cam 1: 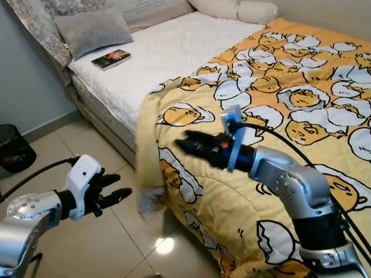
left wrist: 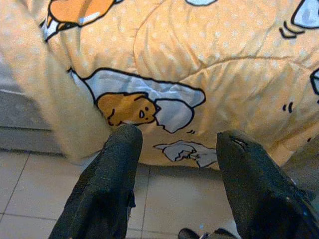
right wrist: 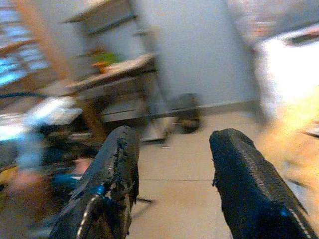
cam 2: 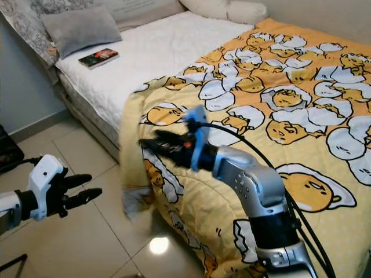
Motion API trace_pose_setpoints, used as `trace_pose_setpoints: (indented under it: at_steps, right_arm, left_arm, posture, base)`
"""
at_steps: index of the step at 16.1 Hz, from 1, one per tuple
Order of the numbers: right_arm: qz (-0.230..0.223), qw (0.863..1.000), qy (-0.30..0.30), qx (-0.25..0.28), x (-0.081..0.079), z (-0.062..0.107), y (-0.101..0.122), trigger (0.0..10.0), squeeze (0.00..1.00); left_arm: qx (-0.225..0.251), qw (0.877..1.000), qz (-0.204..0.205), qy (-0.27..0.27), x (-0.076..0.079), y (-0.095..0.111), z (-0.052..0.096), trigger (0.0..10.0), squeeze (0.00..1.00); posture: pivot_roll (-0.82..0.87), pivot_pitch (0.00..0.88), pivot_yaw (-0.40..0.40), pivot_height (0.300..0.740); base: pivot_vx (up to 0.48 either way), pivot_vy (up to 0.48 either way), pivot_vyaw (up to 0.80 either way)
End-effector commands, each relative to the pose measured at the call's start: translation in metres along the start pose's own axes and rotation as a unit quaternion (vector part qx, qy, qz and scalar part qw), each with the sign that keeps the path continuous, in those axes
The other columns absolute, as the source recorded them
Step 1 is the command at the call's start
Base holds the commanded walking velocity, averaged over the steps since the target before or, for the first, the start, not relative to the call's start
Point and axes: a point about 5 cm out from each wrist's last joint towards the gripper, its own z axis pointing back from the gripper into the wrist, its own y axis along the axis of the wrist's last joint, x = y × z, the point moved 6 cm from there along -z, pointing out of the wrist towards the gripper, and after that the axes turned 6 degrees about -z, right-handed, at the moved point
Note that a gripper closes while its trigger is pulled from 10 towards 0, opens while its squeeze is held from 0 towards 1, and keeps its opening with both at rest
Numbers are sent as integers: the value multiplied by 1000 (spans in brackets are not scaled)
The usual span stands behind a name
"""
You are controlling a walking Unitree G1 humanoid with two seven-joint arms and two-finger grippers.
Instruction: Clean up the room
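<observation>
One yellow egg-print quilt (cam 1: pixel 301 104) covers most of the bed (cam 1: pixel 168 52), its near corner hanging over the side toward the tiled floor (cam 1: pixel 87 243). One book (cam 1: pixel 111 59) lies on the white mattress beside one grey pillow (cam 1: pixel 93 29), with two white pillows (cam 1: pixel 237 8) behind. The left gripper (cam 1: pixel 119 186) hovers over the floor beside the hanging corner, fingers spread and holding nothing; the right gripper (cam 1: pixel 182 142) is above the quilt's edge, fingers parted and empty.

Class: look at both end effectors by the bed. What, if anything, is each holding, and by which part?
Nothing is held. The left end effector is open beside the blanket's hanging edge; the right end effector is open above the blanket.
</observation>
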Motion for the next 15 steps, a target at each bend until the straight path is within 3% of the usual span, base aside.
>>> trace_pose_setpoints:
  at_steps: [1, 3, 4, 6, 7, 10, 12, 15]
  right_arm:
    - [2, 998, -65, 13, 23, 7, -3, 10000, 1000]
    - [2, 996, -89, 18, 31, 11, -5, 10000, 1000]
    - [-3, 976, -214, 37, 72, 36, -20, 10000, 1000]
    - [-12, 943, -330, 53, 106, 69, -36, 10000, 1000]
    - [-23, 913, -401, 73, 126, 95, -43, 10000, 1000]
    - [-29, 875, -478, 72, 141, 130, -61, 10000, 1000]
    - [-31, 869, -490, 68, 141, 134, -71, 10000, 1000]
    - [-11, 863, -499, 80, 140, 130, -69, 10000, 1000]
  left_arm:
    - [15, 1000, -3, 24, -7, 5, 0, 10000, 0]
    - [21, 999, -5, 34, -9, 6, -2, 10000, 0]
    - [38, 994, -9, 107, -22, 10, -21, 10000, 0]
    - [54, 985, -8, 162, -30, 17, -37, 10000, 0]
    - [56, 979, 1, 194, -34, 19, -44, 10000, 0]
    - [57, 973, -2, 226, -35, 20, -48, 10000, 0]
    - [56, 968, 0, 243, -37, 18, -48, 10000, 0]
    - [58, 964, -8, 258, -39, 17, -52, 10000, 0]
  posture:
    - [-46, 0, 76, 740]
    - [-46, 0, 76, 740]
    - [-53, 0, 80, 740]
    - [-55, 0, 81, 740]
    - [-56, 0, 80, 740]
    - [-57, 0, 79, 740]
    - [-56, 0, 80, 740]
    - [-60, 0, 87, 740]
  base:
    - [0, 0, 0]
    - [0, 0, 0]
    - [0, 0, 0]
    - [0, 0, 0]
    - [0, 0, 0]
    - [0, 355, 0]
    - [0, 379, -356]
    - [0, 381, -800]
